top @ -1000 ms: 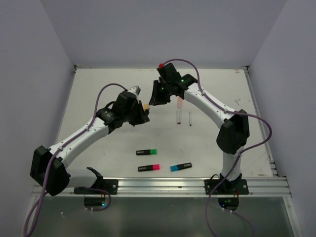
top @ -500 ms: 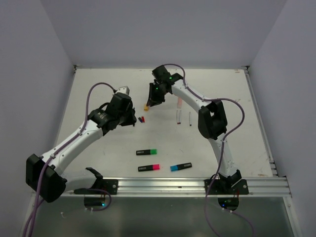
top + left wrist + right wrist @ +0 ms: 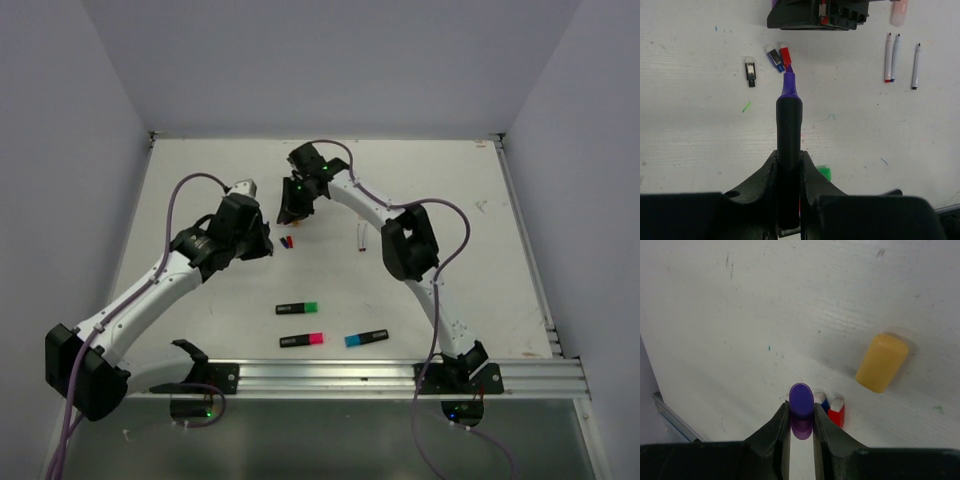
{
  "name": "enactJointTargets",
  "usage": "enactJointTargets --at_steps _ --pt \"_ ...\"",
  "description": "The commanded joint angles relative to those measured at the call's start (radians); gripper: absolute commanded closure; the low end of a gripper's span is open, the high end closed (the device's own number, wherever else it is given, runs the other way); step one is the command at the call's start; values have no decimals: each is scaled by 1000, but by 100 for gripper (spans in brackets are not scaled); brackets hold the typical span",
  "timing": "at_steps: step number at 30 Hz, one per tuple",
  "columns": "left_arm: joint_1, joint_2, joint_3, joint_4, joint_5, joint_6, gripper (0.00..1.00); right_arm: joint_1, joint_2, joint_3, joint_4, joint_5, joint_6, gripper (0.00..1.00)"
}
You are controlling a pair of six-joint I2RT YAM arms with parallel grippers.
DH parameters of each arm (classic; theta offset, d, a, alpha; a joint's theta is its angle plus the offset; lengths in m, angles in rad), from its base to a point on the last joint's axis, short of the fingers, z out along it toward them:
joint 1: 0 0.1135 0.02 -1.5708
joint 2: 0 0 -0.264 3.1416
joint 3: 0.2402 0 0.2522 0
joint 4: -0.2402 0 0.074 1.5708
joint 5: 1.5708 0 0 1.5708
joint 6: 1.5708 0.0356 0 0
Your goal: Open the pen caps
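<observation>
Mid-table [image 3: 200, 180], left pincer [image 3: 789, 161] gripping one purple highlighter [image 3: 789, 125], right pincer [image 3: 801, 416] one purple cap [image 3: 801, 399] — perhaps three tiny caps [image 3: 785, 54].

No legible text or labels anywhere

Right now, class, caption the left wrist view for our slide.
Left gripper clamps an uncapped purple highlighter, tip aimed toward a tiny red cap and blue cap.

Just beside the red cap [image 3: 836, 416], a tiny blue cap [image 3: 824, 401] is half hidden behind the purple cap [image 3: 801, 401], whose lower end is lost inside the right gripper [image 3: 801, 414]. Short of the red cap, the purple highlighter [image 3: 789, 125] loses its rear in the left gripper [image 3: 789, 161], and a green cap [image 3: 824, 173] peeks from behind one finger. Far right of the red cap, a peach pen [image 3: 900, 10] is cut by the top edge
</observation>
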Motion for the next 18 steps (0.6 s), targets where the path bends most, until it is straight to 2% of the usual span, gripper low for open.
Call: enactJointTargets --at_steps 1,14,18 --pt "6 -31 -8 11 3 -9 100 11 20 52 19 -24 36 98" --pt "6 -63 4 -3 8 -11 100 14 98 110 18 10 45 90" --pt "8 -65 1 -6 12 -7 100 14 128 147 15 13 53 80"
